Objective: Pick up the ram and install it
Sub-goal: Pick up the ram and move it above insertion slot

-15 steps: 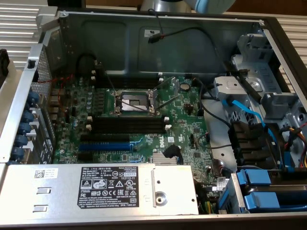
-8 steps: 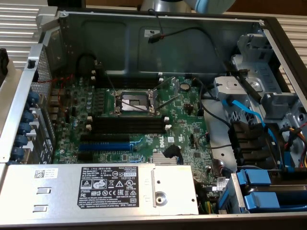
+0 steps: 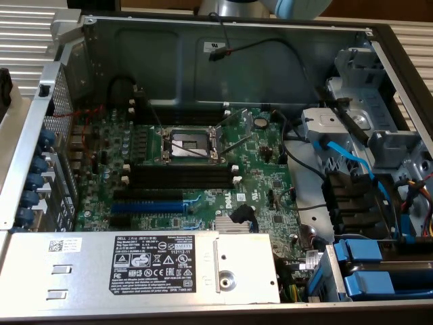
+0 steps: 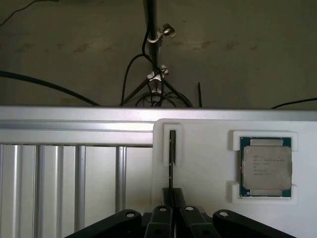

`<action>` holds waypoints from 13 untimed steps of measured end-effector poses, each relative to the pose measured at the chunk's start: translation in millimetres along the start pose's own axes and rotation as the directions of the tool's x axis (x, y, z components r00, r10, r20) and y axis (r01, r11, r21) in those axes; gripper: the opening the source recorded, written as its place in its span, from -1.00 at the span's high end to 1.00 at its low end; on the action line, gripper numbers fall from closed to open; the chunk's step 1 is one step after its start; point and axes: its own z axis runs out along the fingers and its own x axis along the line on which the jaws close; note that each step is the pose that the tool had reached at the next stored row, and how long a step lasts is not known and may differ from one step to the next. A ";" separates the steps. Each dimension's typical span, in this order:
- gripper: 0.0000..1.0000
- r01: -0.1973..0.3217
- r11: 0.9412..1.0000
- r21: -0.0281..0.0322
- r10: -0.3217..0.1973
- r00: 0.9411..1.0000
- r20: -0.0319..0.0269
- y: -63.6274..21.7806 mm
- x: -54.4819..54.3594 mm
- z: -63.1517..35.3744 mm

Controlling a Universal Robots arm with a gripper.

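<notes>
The ram [image 4: 172,158] is a thin dark stick seen edge-on, standing upright in a narrow slot of a white holder block [image 4: 208,198]. My gripper [image 4: 172,194] is at the stick's near end, with both fingers pressed against its two faces, so it is shut on the ram. The stick still sits in the holder's slot. In the exterior view, the black memory slots [image 3: 183,177] with white end clips lie bare on the green motherboard [image 3: 264,169], just in front of the processor socket [image 3: 189,143].
A processor chip [image 4: 266,167] rests in a second pocket of the white holder. A ribbed metal surface [image 4: 59,183] and a tripod [image 4: 156,74] lie beyond. Inside the case are a blue expansion slot [image 3: 155,203], a grey power supply [image 3: 162,267], blue drive brackets [image 3: 379,271] and loose cables [image 3: 338,159].
</notes>
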 end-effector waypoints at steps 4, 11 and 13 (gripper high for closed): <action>0.76 0.000 1.000 0.000 0.000 1.000 0.000 0.0 0.0 -0.9; 0.76 0.000 1.000 0.000 0.000 1.000 0.000 0.1 0.0 -4.3; 0.76 0.000 1.000 0.000 0.000 1.000 0.000 0.2 0.0 -5.3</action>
